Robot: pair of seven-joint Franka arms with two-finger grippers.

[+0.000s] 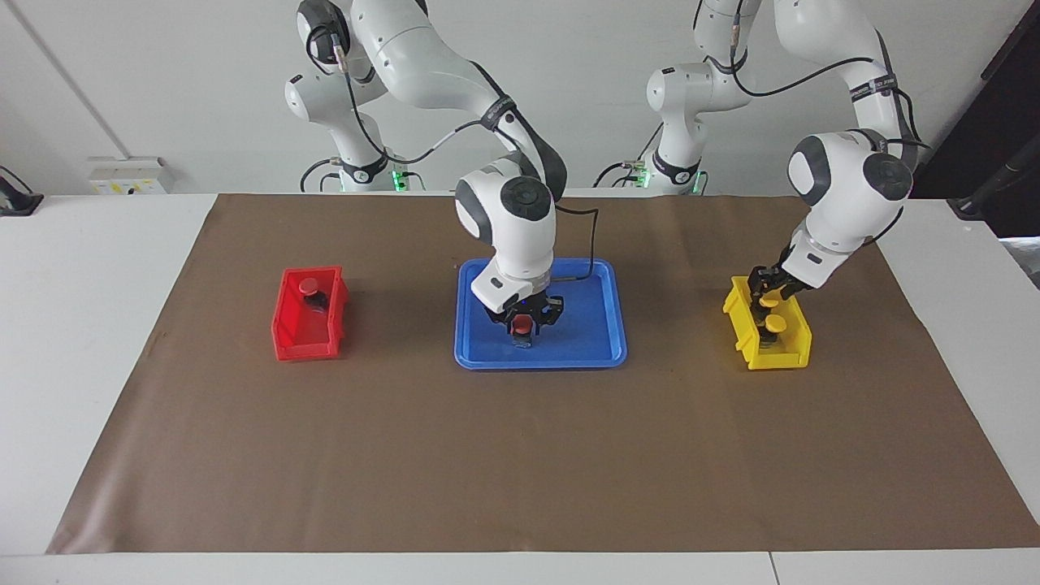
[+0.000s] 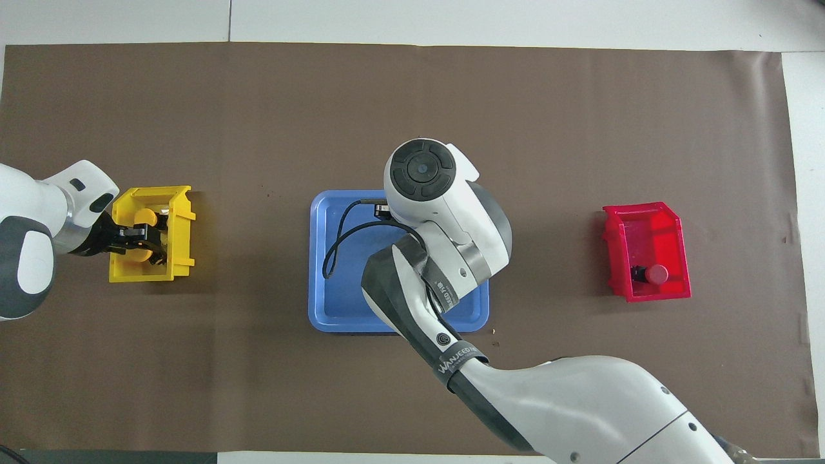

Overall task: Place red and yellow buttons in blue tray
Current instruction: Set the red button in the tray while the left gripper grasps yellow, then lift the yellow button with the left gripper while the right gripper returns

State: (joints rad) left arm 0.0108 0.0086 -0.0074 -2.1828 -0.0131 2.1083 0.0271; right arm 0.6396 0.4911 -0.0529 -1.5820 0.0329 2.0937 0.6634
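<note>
My right end effector [image 1: 524,318] low in blue tray [image 1: 597,341], red button [image 1: 524,327] between fingers – grip state unclear. Left end effector [image 1: 768,286] in yellow bin [image 1: 751,353] at yellow button [image 1: 769,300] – cannot tell. Second yellow button [image 1: 776,323], second red button [image 1: 308,286] in red bin [image 1: 292,345] remain.

Mat [image 1: 520,455] covers most of the table [image 1: 81,325]. Tray [image 1: 593,341] sits mid-mat, a bin well apart from it on each side, all three in one row. Bin at the right arm's end [image 1: 305,345] holds one button [image 1: 308,286], in its half nearer the robots. Bin at the left arm's end [image 1: 784,353] holds two buttons, one [image 1: 769,299] nearer the robots than the other [image 1: 776,323]. Left gripper [image 1: 768,286] is at the nearer one. Right gripper [image 1: 524,317] is low over the tray, a fourth button [image 1: 524,327] directly under it.
</note>
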